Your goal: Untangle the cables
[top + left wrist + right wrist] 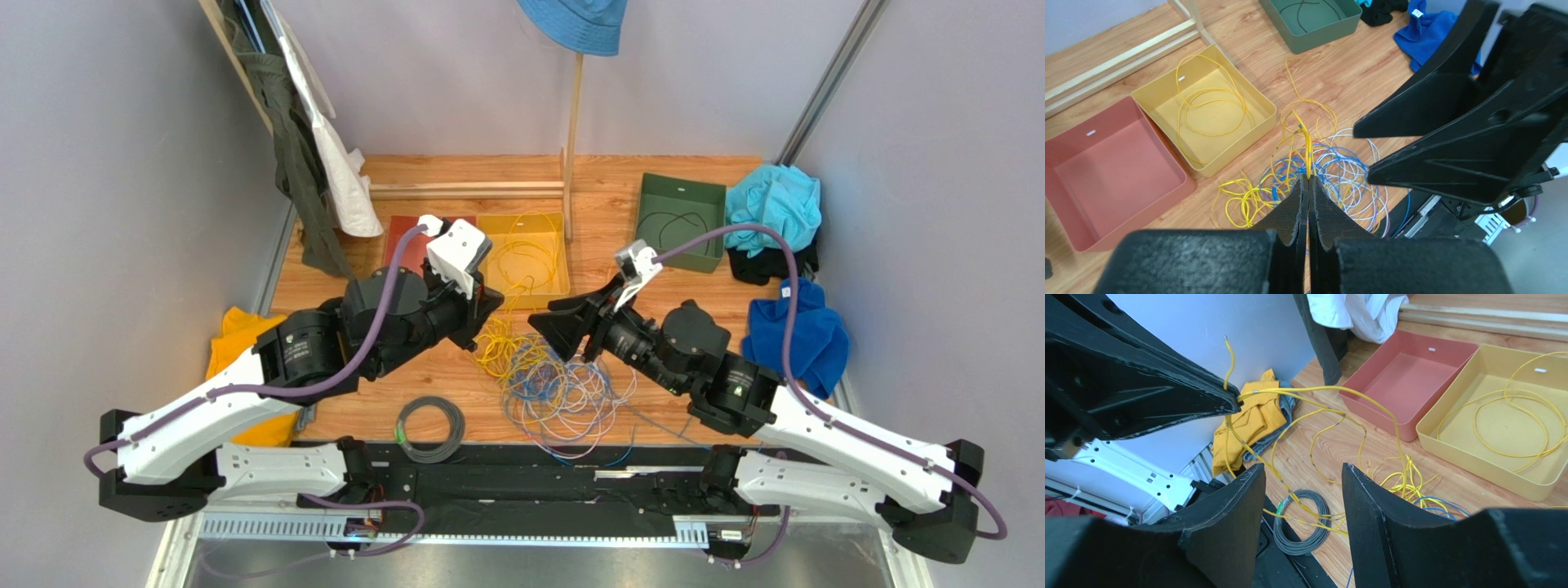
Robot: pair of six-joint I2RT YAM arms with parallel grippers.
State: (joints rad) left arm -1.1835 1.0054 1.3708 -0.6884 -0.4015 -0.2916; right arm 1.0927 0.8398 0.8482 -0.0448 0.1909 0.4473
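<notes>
The cables [555, 377] lie in a loose tangle of yellow, blue and pale wires on the wooden table, between my two grippers. My left gripper [493, 306] is shut on a yellow cable [1308, 147], which hangs slack from its tips [1309, 179] down into the tangle [1333, 177]. In the right wrist view the same yellow cable [1315, 392] hangs from the left gripper's tip [1236, 404]. My right gripper [552, 331] is open and empty [1301, 471], just right of the left gripper and above the tangle.
A yellow tray [488, 228] holds one coiled yellow cable [1211, 101]; a red tray [1106, 177] stands left of it. A green tray [678, 218] with a dark cable is at the back right. A dark grey coil [429, 429] lies near the front edge. Cloths lie at both sides.
</notes>
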